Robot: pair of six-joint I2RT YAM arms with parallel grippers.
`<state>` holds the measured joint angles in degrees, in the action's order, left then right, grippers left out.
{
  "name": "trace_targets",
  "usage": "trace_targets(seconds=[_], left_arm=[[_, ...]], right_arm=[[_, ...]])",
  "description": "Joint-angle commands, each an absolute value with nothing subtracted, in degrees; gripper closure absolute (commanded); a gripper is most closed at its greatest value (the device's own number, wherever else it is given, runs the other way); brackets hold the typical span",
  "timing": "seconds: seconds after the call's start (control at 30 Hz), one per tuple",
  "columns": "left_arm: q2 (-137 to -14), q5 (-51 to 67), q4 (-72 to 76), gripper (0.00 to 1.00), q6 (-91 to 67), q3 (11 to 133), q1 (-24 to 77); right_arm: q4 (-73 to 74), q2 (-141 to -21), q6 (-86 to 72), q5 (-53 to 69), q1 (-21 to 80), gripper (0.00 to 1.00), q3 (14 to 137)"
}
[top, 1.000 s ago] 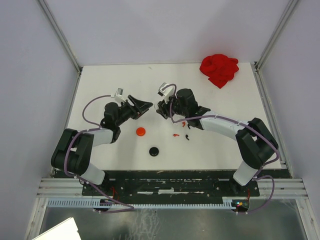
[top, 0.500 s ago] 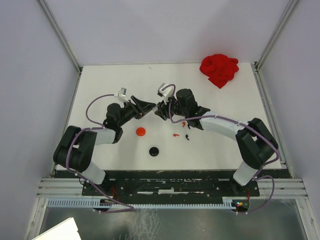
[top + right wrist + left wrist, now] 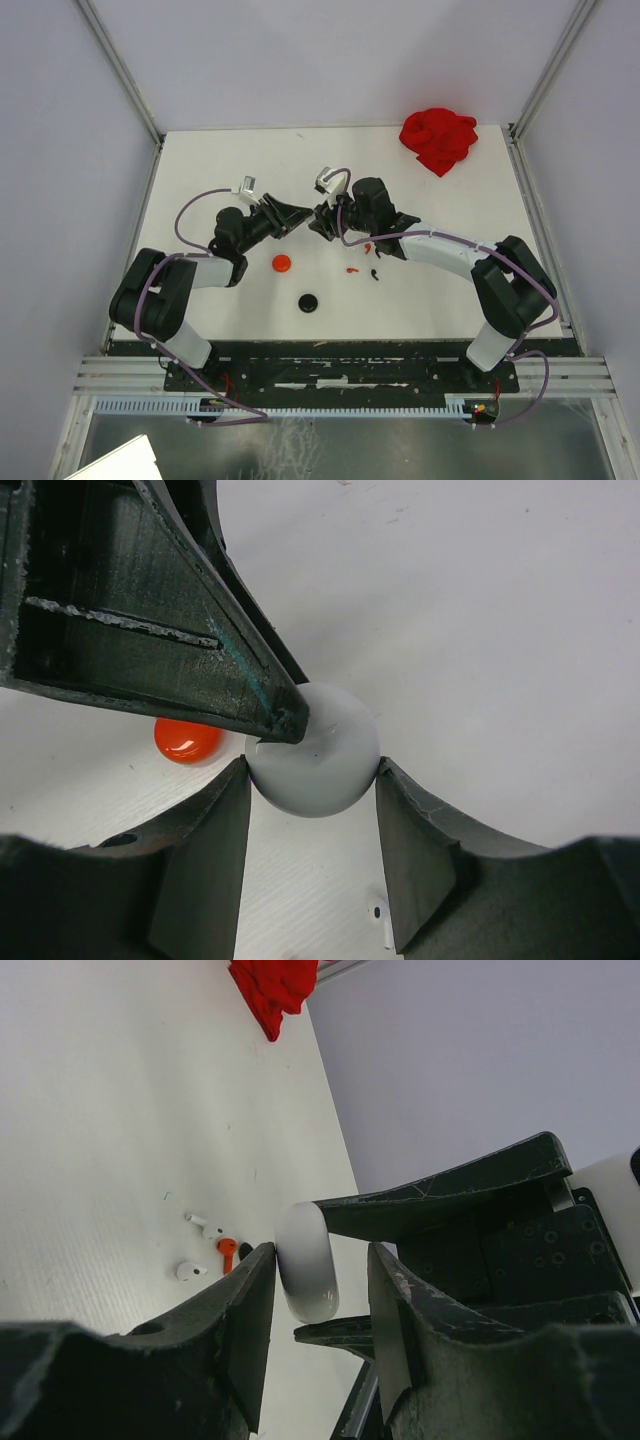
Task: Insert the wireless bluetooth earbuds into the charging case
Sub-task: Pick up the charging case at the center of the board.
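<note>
The right gripper (image 3: 312, 776) clamps the white charging case (image 3: 320, 760) by its sides. The left gripper (image 3: 320, 1260) stands half-closed around it, with a gap on one side. It should seat squarely on the lid before prying. The earbuds (image 3: 187, 1271) lie loose on the worktop (image 3: 100, 1140). No writing is legible

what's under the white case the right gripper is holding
Right wrist view: bare table beyond the white case, a red case to one side, a white earbud near the frame's bottom. The patch directly beneath it is hidden.
</note>
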<state>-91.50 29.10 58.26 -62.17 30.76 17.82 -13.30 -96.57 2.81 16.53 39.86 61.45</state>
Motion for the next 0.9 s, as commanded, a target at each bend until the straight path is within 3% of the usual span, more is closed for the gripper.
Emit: trace_targets(seconds=[0.0,0.23,0.4,0.43,0.53,0.57,0.87], left_arm=[[-92.0,29.8,62.7,0.53,-63.9,31.8,18.2],[-92.7,30.3,64.0,0.66,-64.5,31.8,18.2],[-93.1,30.5,64.8,0.81,-64.8,31.7,18.2],[-93.2,30.5,64.9,0.86,-64.9,31.7,18.2],[-93.3,30.1,64.8,0.97,-65.1,31.8,18.2],[-93.2,29.8,64.6,0.97,-65.1,31.8,18.2],[-93.9,29.9,64.5,0.97,-64.8,33.1,18.2]], right_arm=[[-16.6,-94.7,2.3,17.4,39.8,0.8,61.9],[-16.7,-94.9,2.3,17.4,39.7,0.79,61.9],[-16.8,-94.9,2.2,17.5,39.7,0.77,61.9],[-16.8,-94.9,2.0,17.3,39.7,0.68,61.9],[-16.7,-94.1,0.7,16.8,39.3,0.27,61.9],[-16.5,-93.3,0.0,16.5,39.0,0.21,61.7],[-16.4,-82.9,-9.5,13.3,34.6,0.02,56.7]])
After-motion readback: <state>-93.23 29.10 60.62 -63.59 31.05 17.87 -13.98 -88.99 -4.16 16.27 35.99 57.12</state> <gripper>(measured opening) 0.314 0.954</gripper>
